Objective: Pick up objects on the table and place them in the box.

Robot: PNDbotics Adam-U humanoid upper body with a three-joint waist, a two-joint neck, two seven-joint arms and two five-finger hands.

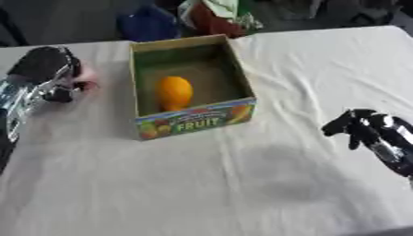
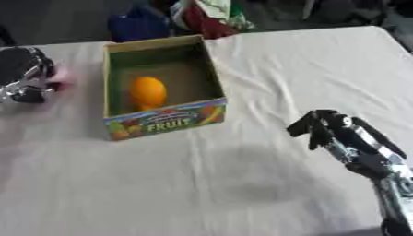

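A cardboard box point(image 1: 193, 120) with "FRUIT" printed on its front stands left of the table's middle. An orange fruit point(image 1: 174, 92) lies inside it on the floor of the box. My left hand point(image 1: 44, 69) hovers at the left edge, just left of the box. Its fingers are curled round a small pink thing point(image 1: 87, 79) that shows only as a blur beside them. My right hand point(image 2: 343, 131) hangs over the cloth to the right of the box. Its fingers are relaxed, pointing left and holding nothing.
A white cloth point(image 1: 242, 184) covers the table. Beyond the far edge sit a blue bag point(image 1: 149, 23) and a red and green bundle point(image 1: 222, 16). The cloth in front of the box and between the hands is bare.
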